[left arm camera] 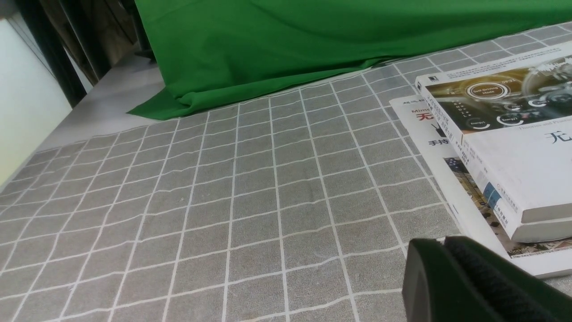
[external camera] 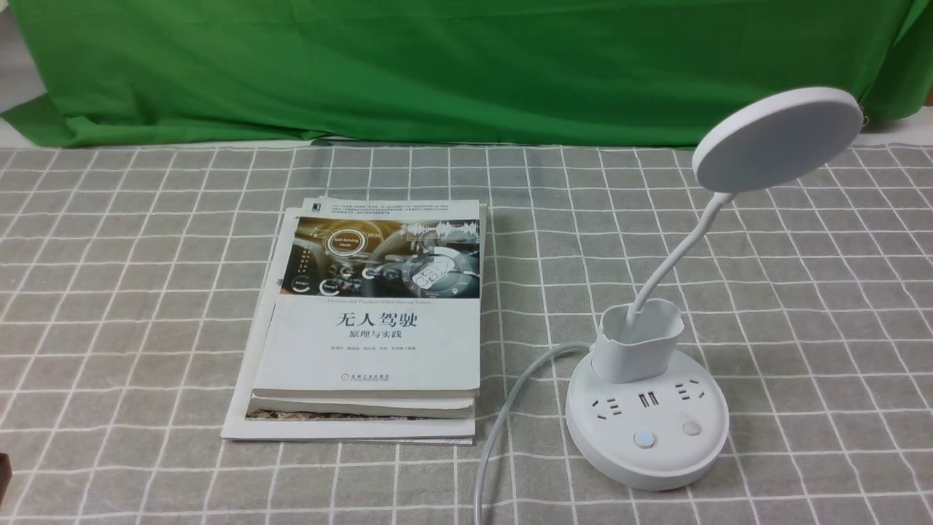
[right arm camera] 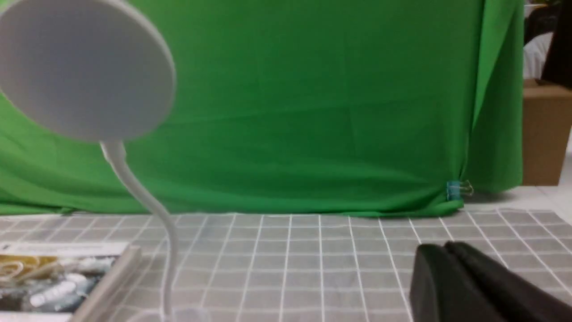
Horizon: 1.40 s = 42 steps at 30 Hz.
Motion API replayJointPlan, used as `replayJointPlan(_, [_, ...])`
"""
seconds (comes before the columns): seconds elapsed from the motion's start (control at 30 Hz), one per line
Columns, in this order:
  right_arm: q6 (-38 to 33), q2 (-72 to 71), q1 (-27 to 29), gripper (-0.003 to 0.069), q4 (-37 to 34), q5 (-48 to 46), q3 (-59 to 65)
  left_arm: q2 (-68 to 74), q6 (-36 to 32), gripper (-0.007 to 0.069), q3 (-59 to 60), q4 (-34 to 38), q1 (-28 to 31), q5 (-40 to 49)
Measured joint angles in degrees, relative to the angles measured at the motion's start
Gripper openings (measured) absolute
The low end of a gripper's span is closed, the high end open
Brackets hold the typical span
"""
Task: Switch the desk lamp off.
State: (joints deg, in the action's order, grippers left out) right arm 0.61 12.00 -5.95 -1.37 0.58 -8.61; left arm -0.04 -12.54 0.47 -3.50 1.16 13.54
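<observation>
- While my left end effector (left arm camera: 442, 248) is narrow, its fingers together with nothing between them, it is near the books.
- The stacked books (external camera: 379, 321) lie on the gridded worktop (external camera: 131, 292), left of the desk lamp.
- A pale cable (external camera: 503, 415) runs between the books and the lamp.
- The desk lamp (external camera: 649, 430) stands upright on my right side, its disc head tilted, one base button bluish.
- My right end effector (right arm camera: 444, 252) is narrow too, gripping nothing.
</observation>
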Motion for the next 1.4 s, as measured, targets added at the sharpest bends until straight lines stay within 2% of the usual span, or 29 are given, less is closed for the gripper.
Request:
replayJointPlan(0.3, [0.0, -8.7, 0.6, 0.0038, 0.0, -1.0, 8.9, 0.0, 0.0, 0.0019, 0.0, 0.0, 0.0, 0.0])
replayJointPlan(0.43, [0.0, -11.9, 0.6, 0.0039, 0.0, -8.0, 9.0, -0.1, 0.0, 0.0019, 0.0, 0.0, 0.0, 0.0])
replayJointPlan(0.53, [0.0, -11.9, 0.6, 0.0039, 0.0, -9.5, 9.0, -0.1, 0.0, 0.0019, 0.0, 0.0, 0.0, 0.0])
replayJointPlan(1.3, [0.0, -11.9, 0.6, 0.0040, 0.0, -10.0, 9.0, -0.1, 0.0, 0.0019, 0.0, 0.0, 0.0, 0.0])
replayJointPlan(1.4, [-2.9, -11.9, 0.6, 0.0046, 1.4, -10.1, 9.0, -0.1, 0.0, 0.0019, 0.0, 0.0, 0.0, 0.0])
